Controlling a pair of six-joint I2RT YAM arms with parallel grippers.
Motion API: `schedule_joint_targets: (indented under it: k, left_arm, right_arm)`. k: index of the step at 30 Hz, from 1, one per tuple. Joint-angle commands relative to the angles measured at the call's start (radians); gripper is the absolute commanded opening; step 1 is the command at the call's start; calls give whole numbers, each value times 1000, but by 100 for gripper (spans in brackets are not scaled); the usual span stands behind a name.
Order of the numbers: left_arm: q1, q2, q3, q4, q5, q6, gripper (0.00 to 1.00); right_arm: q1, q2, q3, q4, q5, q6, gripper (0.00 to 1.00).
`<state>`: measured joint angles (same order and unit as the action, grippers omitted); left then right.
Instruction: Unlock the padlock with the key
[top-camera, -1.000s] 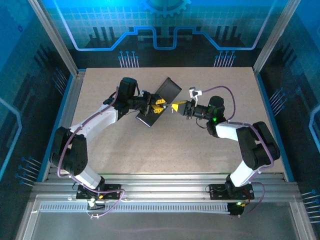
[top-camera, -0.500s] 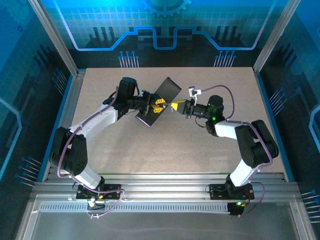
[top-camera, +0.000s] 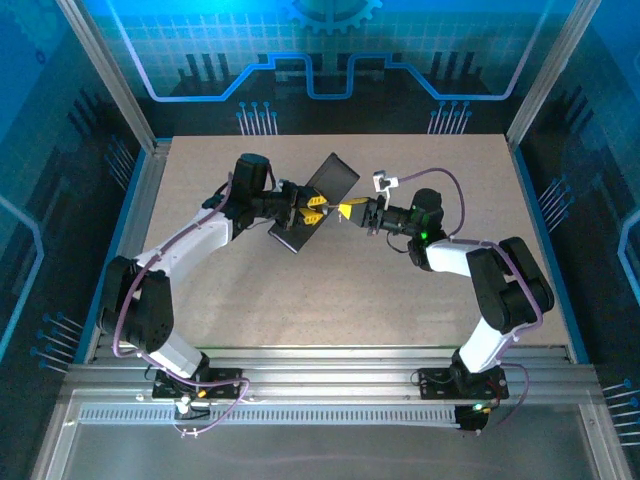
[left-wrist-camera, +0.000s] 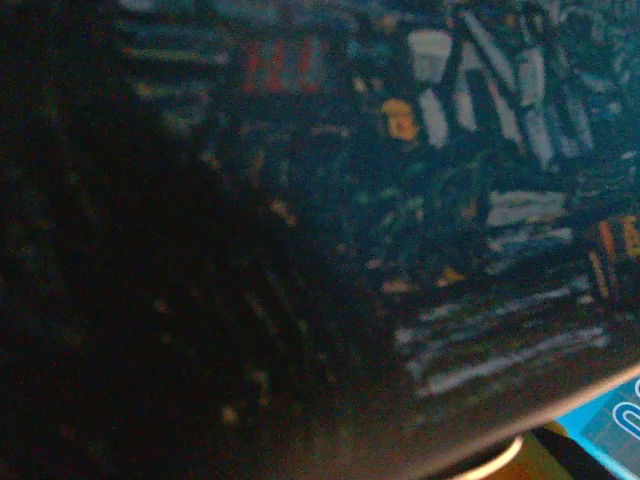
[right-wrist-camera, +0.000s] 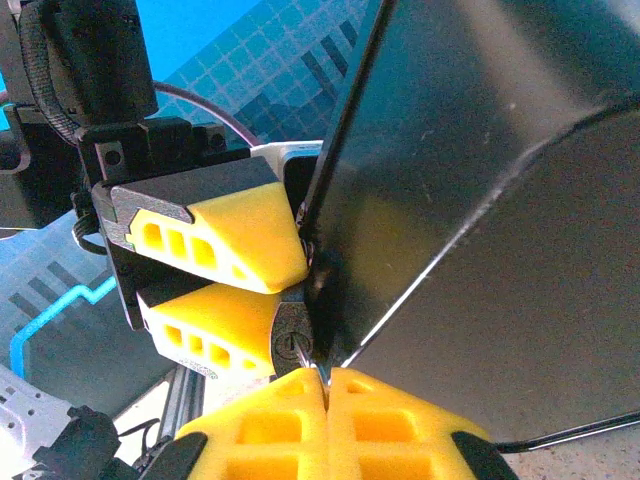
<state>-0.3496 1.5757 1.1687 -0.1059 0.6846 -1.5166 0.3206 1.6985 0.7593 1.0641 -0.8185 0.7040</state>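
key (right-wrist-camera: 321, 372) tip beside padlock's (right-wrist-camera: 292, 346) round silver keyway.

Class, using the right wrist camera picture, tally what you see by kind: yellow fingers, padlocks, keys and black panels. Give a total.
Yellow fingers: 4 (two on the left gripper, two on the right gripper)
Padlock: 1
Key: 1
Black panel: 1
Total: 7

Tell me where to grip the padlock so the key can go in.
Grip the padlock by its body, coming from the side opposite the keyhole, as the left gripper seems to. Its round keyhole face points at the right gripper, which pinches the key, so that face should be left bare.
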Motion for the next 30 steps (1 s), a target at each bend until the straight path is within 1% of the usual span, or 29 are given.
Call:
schedule_joint_targets:
  k: [1,15,19,26,30]
  left_arm:
    - [-11,-17,6,-20,15,24,0]
    - [-6,20,34,-81,30,77,0]
    - [-6,24,31,-54,29,63,0]
    - [-5,32,27,-39,28,55,0]
    - [-6,38,23,-15,34,45,0]
  right_arm:
    - [49,11,34,71,-31,-3,0]
    - [96,-34,21,59,-83,-26,0]
    - [118,-37,21,40,-96,-36,0]
    - [138,-41,15,70,-84,-4,0]
    - [178,-38,50,17,-82,-20,0]
